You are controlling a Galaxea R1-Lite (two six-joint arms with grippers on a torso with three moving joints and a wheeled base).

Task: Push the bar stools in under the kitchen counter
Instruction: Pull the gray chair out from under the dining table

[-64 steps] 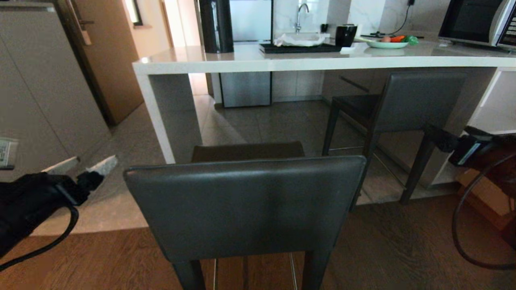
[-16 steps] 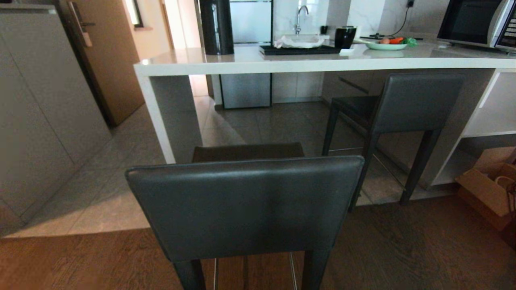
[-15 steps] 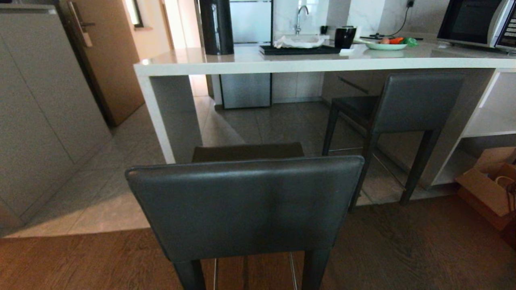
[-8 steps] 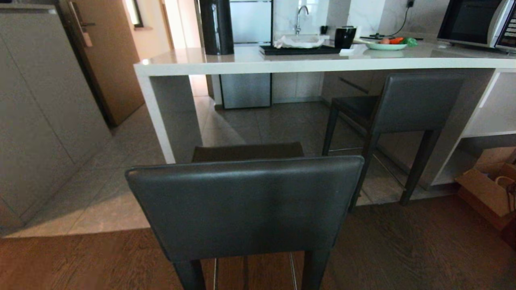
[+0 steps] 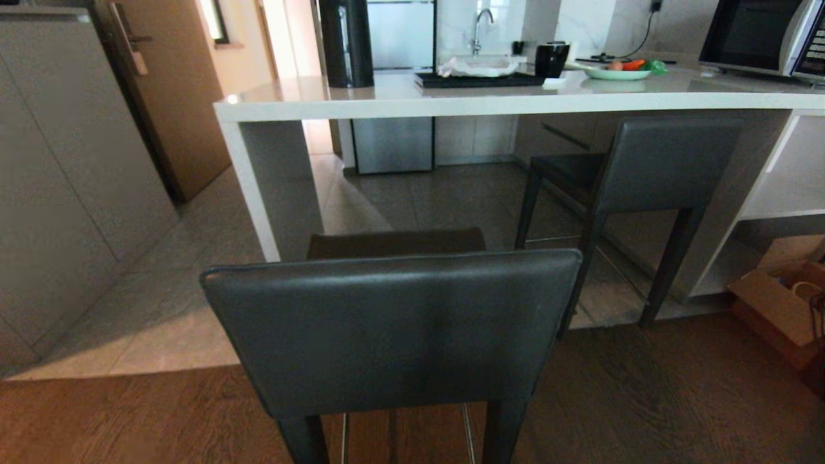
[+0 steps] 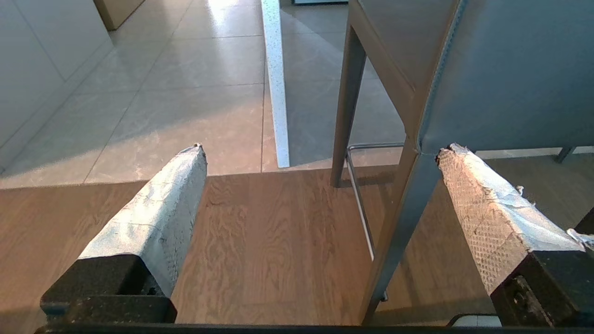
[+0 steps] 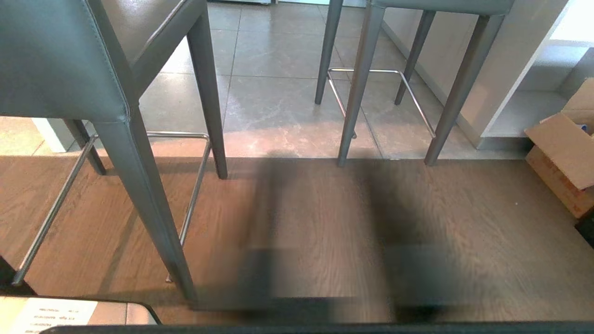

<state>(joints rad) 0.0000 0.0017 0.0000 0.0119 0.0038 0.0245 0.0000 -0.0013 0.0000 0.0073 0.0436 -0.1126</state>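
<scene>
Your left gripper hangs low with fingers wide apart, empty, beside the near stool, which stands clear of the kitchen counter. The far stool sits partly under the counter's front edge. Your right gripper's fingers blur; I cannot tell their state.

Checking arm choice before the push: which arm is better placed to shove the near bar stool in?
Probably the left. Its end effector is open, with one finger beside the near bar stool's backrest corner. The right end effector faces bare floor between the stools.
</scene>
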